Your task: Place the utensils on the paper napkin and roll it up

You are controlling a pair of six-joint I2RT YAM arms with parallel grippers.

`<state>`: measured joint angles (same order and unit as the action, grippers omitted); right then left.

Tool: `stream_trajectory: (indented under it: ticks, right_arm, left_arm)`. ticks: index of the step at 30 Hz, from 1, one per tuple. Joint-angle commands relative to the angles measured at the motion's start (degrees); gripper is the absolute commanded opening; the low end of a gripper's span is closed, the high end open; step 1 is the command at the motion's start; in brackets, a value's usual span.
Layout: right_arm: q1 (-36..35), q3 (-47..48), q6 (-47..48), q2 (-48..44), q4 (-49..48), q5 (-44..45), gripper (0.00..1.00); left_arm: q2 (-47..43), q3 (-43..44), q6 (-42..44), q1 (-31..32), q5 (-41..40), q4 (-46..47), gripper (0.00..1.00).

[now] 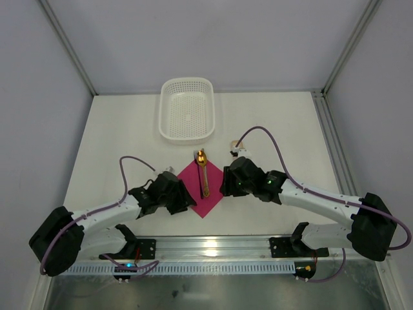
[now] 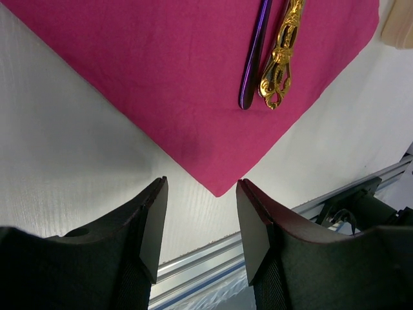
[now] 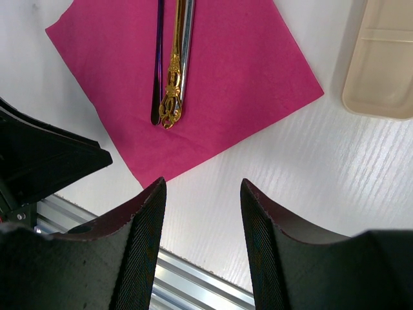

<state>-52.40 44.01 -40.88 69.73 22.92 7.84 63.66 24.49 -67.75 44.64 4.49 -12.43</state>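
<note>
White table [image 1: 129,129] enclosed by pale grey walls [image 1: 193,39].

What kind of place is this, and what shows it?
Probably a robot test cell: a left arm and right arm bolted by a metal rail, plain wall panels around a white table.

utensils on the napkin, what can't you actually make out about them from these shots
- Heads: both wrist views cut the utensils off at the top edge, so only handles show.
- Spoon or fork: impossible to tell in the wrist views.
- Count: in the right wrist view a silver strip lies mostly covered by the gold handle.
- Side corners of the paper napkin: blocked in the top view by the left gripper and right gripper.
</note>
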Motion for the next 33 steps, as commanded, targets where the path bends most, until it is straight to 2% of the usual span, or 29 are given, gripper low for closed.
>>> stream_trajectory:
  ticks: [1,8,18,28,33]
  right_arm:
    - [-0.16,0.29,-0.34,-0.83,-2.17,1.66,0.52]
    - [-0.24,-0.50,-0.86,-1.18,-2.44,1.92,0.52]
    - [-0.25,-2.35,-1.13,-1.53,-3.67,1.83,0.52]
    - [-0.42,-3.14,-0.78,-1.62,-4.63,0.52,0.52]
    - [-2.96,-5.07,0.53,-1.27,-9.99,-2.29,0.52]
  left_arm:
    - [1.29,0.91,-1.33,0.79,-2.65,3.63,0.51]
    - [4.81,0.91,-2.30,2.02,-2.65,6.71,0.50]
    - [4.46,-0.06,-2.83,2.99,-3.96,12.16,0.50]
    - [4.20,1.52,-2.04,2.99,-5.90,11.64,0.49]
    - [3.67,1.88,-1.86,2.99,-6.42,10.85,0.49]
